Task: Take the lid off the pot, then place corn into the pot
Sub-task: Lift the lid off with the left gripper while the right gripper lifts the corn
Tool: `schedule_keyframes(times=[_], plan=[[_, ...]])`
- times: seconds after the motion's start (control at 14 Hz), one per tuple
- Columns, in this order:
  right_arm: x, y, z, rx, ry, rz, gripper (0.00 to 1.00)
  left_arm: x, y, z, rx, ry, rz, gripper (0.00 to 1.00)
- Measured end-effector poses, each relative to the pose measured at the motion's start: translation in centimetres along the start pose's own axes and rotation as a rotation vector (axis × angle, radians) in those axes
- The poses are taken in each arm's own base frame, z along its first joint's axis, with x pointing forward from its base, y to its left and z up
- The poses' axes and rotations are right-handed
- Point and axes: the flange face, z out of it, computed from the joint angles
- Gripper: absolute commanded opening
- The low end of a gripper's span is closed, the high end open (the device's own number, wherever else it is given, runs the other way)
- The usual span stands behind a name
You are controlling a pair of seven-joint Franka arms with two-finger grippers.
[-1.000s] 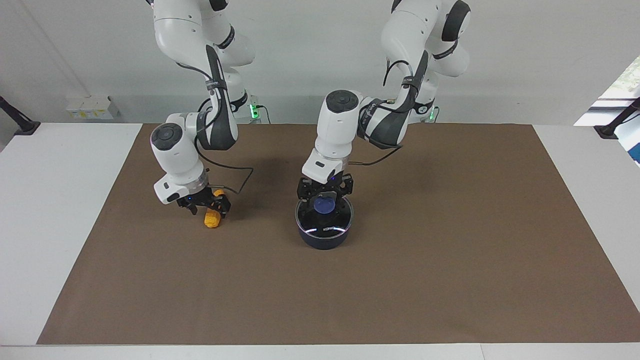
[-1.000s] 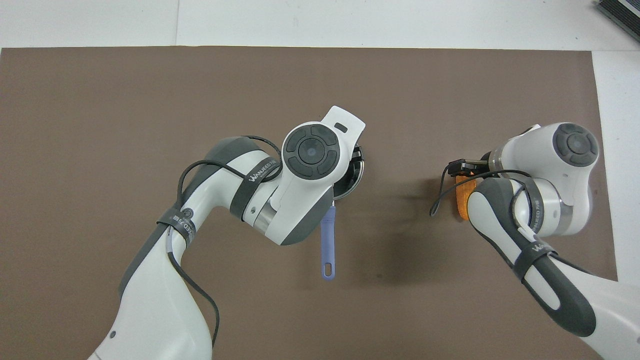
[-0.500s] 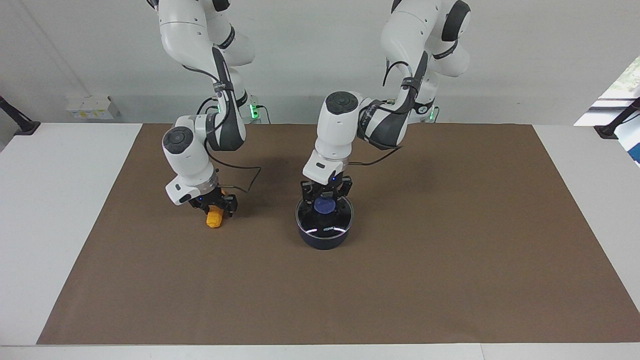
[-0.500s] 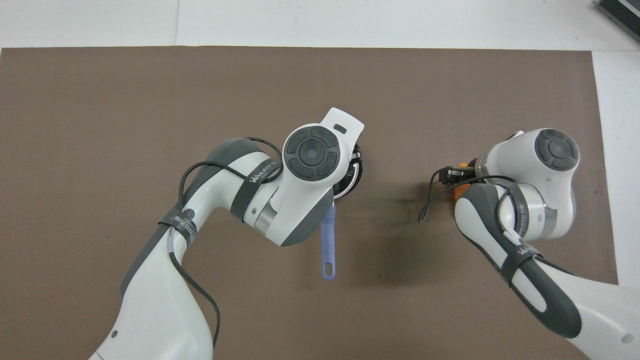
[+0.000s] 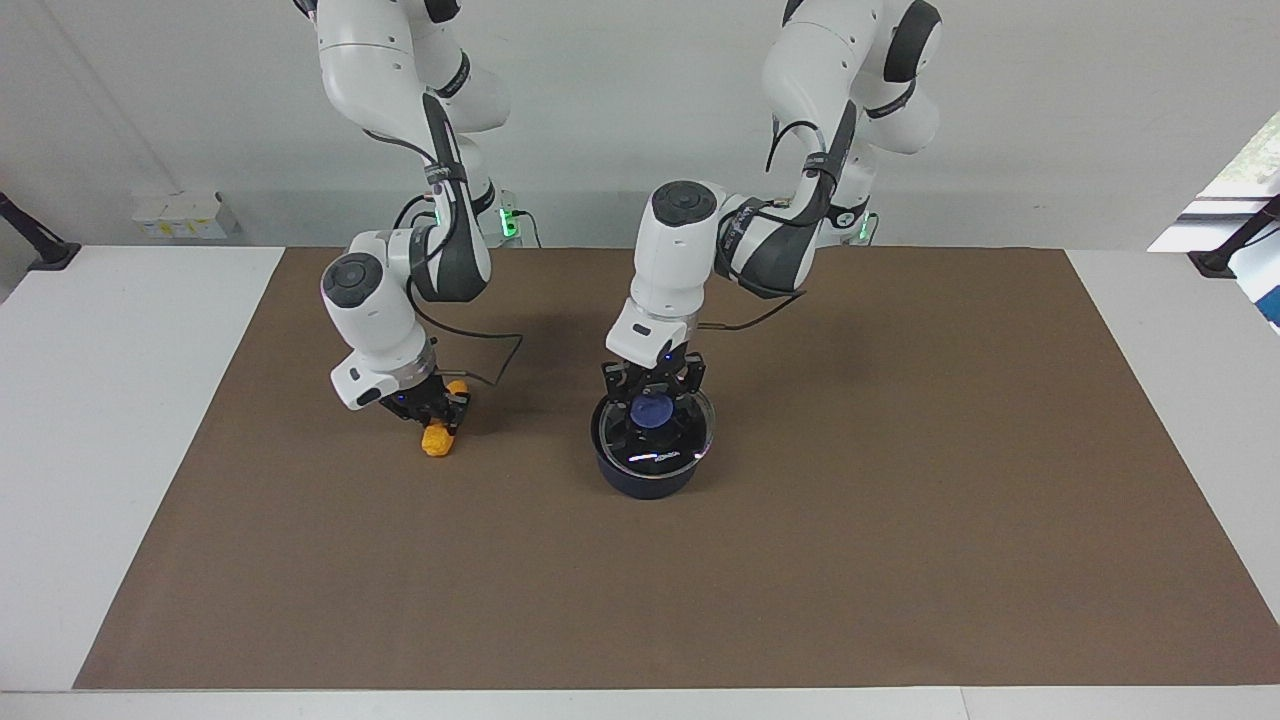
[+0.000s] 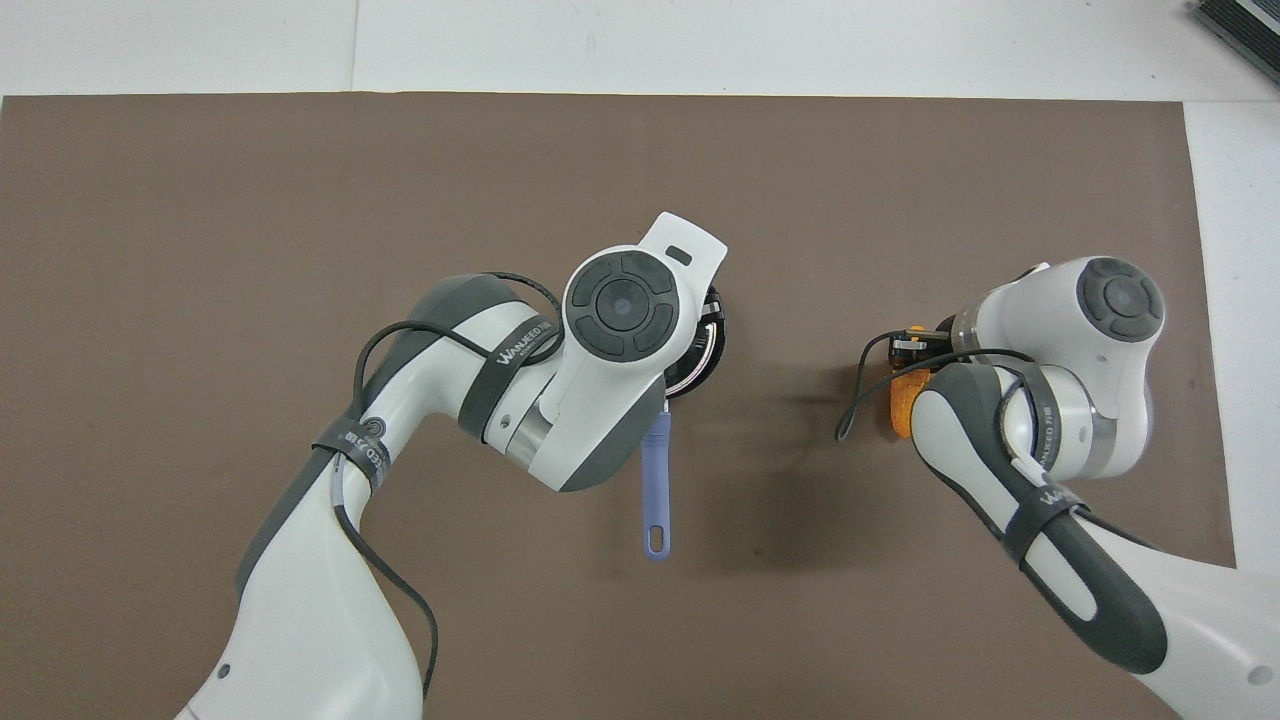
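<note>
The dark navy pot (image 5: 645,478) stands at the middle of the brown mat; its blue-purple handle (image 6: 655,490) points toward the robots. My left gripper (image 5: 652,405) is shut on the blue knob of the glass lid (image 5: 688,435) and holds the lid on the pot's rim, a little tilted. In the overhead view the left arm hides all but the lid's edge (image 6: 706,350). My right gripper (image 5: 432,410) is shut on the orange-yellow corn (image 5: 437,441), low over the mat toward the right arm's end. The corn also shows in the overhead view (image 6: 900,410).
A brown mat (image 5: 900,500) covers most of the white table. A small white box (image 5: 180,212) sits against the wall past the mat's corner at the right arm's end.
The left gripper closed on the knob and tilted the lid a little on the pot. The right gripper closed on the corn and shifted it slightly toward the pot.
</note>
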Motion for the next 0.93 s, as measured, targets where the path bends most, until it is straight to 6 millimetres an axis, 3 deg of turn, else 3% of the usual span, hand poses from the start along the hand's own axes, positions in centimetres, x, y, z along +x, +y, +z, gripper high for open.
schedule_keyframes(times=[0.21,0.36,0.64,0.79,0.93], plan=[[0.3,-0.1,-0.4,0.007,0.009,0.004,0.15,0.9,-0.3,-2.6,-0.024,0.03,-0.019,0.11],[0.8,-0.3,-1.4,0.013,0.032,0.003,0.16,2.4,-1.5,-4.0,-0.032,0.044,-0.055,0.07],[2.3,-1.8,-5.5,0.031,0.084,-0.015,0.16,7.6,-7.6,-4.5,-0.026,0.031,-0.135,0.03],[2.6,-4.0,-8.0,0.041,0.09,-0.015,0.16,9.3,-10.6,-3.7,-0.018,0.01,-0.141,0.0],[2.4,-7.6,-9.6,0.054,0.099,0.001,0.15,10.9,-13.6,-2.9,0.005,-0.005,-0.151,0.0]])
